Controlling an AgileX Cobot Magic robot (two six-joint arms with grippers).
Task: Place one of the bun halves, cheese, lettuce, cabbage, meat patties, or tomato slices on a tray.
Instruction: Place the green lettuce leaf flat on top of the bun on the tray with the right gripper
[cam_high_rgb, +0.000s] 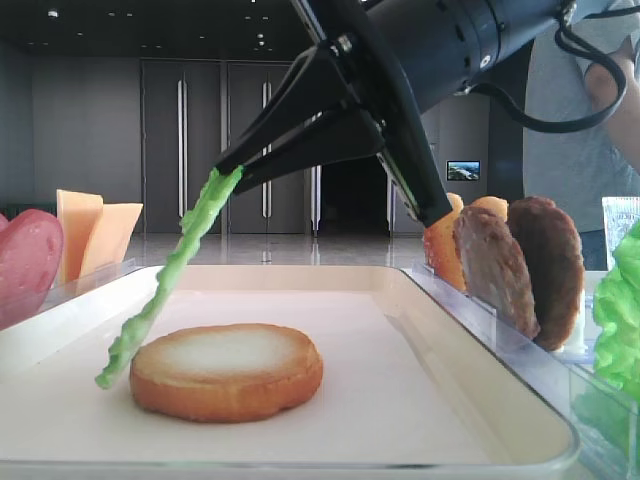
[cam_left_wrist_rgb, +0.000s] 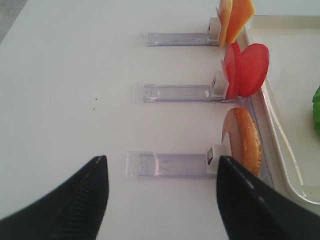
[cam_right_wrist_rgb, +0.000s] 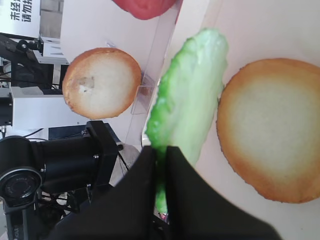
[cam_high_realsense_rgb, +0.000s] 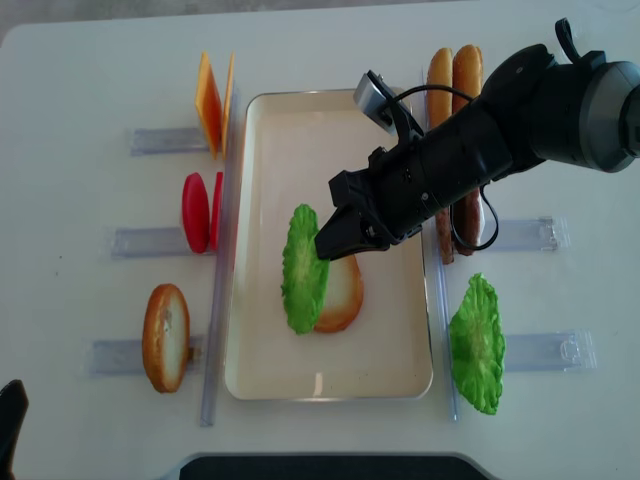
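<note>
Desk (cam_high_realsense_rgb: 80, 60), white; tray (cam_high_realsense_rgb: 395, 330) at its middle, long axis running far edge to near edge. We note a bun half (cam_high_realsense_rgb: 345, 295) flat on the tray, pale face up, near the tray's centre. Right tool (cam_high_realsense_rgb: 322, 243) clenched on the lettuce (cam_high_realsense_rgb: 303, 268), pinching one edge. The leaf hangs slantwise from the tool; its free end dips to the tray beside the bun's left-rail side, in the low view. The leaf's length runs along the tray's length. We judge the drop turns on shifting the leaf toward the bun. Left tool (cam_left_wrist_rgb: 160, 195) released, over the desk's left part, well apart.
</note>
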